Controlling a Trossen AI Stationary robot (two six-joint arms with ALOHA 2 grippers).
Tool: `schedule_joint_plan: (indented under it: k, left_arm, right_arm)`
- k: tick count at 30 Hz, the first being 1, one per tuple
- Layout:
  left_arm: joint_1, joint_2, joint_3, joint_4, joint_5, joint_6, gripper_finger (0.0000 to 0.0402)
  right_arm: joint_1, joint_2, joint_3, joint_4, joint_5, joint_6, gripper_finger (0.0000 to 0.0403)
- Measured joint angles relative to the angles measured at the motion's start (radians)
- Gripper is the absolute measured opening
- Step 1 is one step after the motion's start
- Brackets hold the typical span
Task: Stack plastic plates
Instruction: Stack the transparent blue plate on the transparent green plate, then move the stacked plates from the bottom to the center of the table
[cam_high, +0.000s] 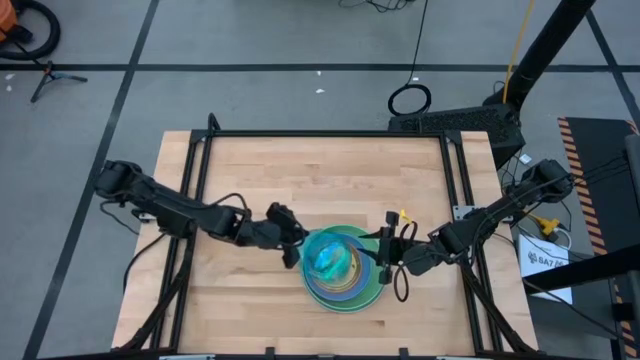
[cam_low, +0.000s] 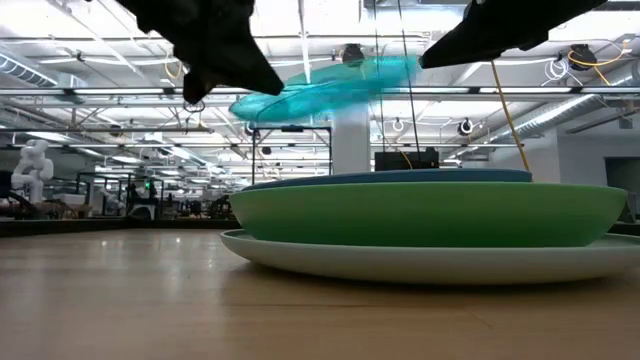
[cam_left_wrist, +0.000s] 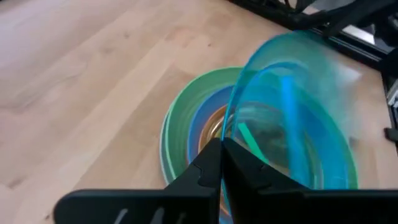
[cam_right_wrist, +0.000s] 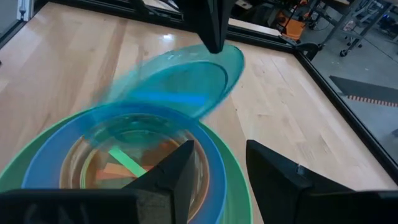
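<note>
the left arm reaches in low from the tabletop's (cam_high: 250, 160) left edge, stretched almost flat toward the middle, wrist pointing right. its left end effector (cam_high: 293, 247) is closed, fingers (cam_left_wrist: 214, 163) pinched together on the near rim of the translucent cyan plate (cam_high: 330, 258). in the low view that plate hangs in the air above the stack, tilted, its rim at the left end effector sitting lower and the far edge raised. its face is turned partly upward, and it has no long axis, being round.

beneath it, just right of the tabletop's centre, sits the stack of plates (cam_low: 430, 225): a wide pale plate (cam_low: 300, 248) on the bottom, a green plate (cam_low: 420, 212) on it, a blue plate (cam_low: 440, 177) above that, all lying flat and level. smaller orange and brown plates show nested inside, seen through the cyan one in the wrist views.

the right arm comes in from the right edge, elbow bent, wrist aimed left. its right end effector (cam_high: 385, 253) hovers at the stack's right rim with fingers (cam_right_wrist: 177, 171) spread apart, holding nothing.
</note>
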Motion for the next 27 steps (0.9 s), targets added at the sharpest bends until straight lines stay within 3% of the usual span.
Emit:
schedule_joint_plan:
  k: [4, 17, 27]
  left_arm:
    - [0.003, 0.039, 0.0, 0.068, 0.029, 0.004, 0.0018]
    - [0.002, 0.073, 0.0, 0.065, 0.057, -0.032, 0.0026]
    - [0.009, 0.09, 0.0, 0.097, 0.056, -0.058, 0.013]
  right_arm:
    - [-0.006, 0.0, 0.0, -0.003, -0.001, 0.0, 0.0137]
    - [-0.011, 0.0, 0.0, -0.004, -0.001, 0.016, 0.0137]
    - [-0.011, 0.0, 0.0, -0.009, -0.001, 0.025, 0.0137]
